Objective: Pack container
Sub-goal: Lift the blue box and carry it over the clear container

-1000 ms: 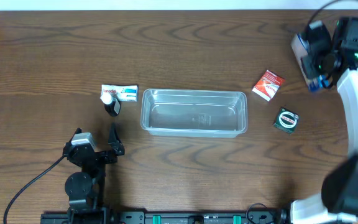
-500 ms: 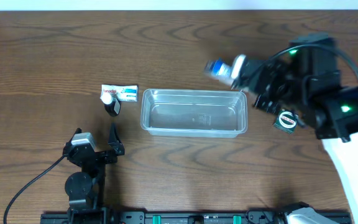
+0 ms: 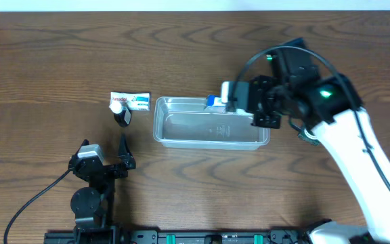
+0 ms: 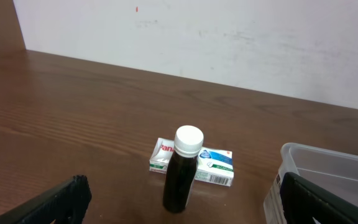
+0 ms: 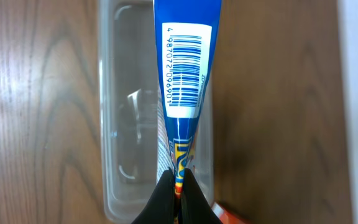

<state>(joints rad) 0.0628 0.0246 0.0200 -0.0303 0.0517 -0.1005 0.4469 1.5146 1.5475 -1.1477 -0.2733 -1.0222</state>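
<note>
dark brown wood-grain table [image 3: 46, 54] under a pale wall.

overhead view: one clear plastic container [image 3: 208, 144] lies lengthwise mid-table, and i can see nothing inside it. my right claw [image 3: 234, 102] reaches in from the right, clenched on one blue printed box [image 3: 214, 102]. it holds the box over the container's far rim, i judge so the box can go down inside. left of the container sit one small dark bottle [image 3: 119, 112] with a white cap and one white packet [image 3: 135, 102], just beside each other. my left claw [image 3: 125, 154] rests near the front edge, apart from them.

left wrist view: the bottle stands upright in front of the flat packet; i cannot tell whether they touch. the container's corner shows at right. my left fingers sit at the far edges of the frame, spread wide, gripping nothing.

right wrist view: my fingertips pinch the box by one narrow edge, so it hangs with its barcode facing my camera, along the container's length, over one long wall. one red-orange corner peeks in at bottom right; i cannot tell what it belongs to.
</note>
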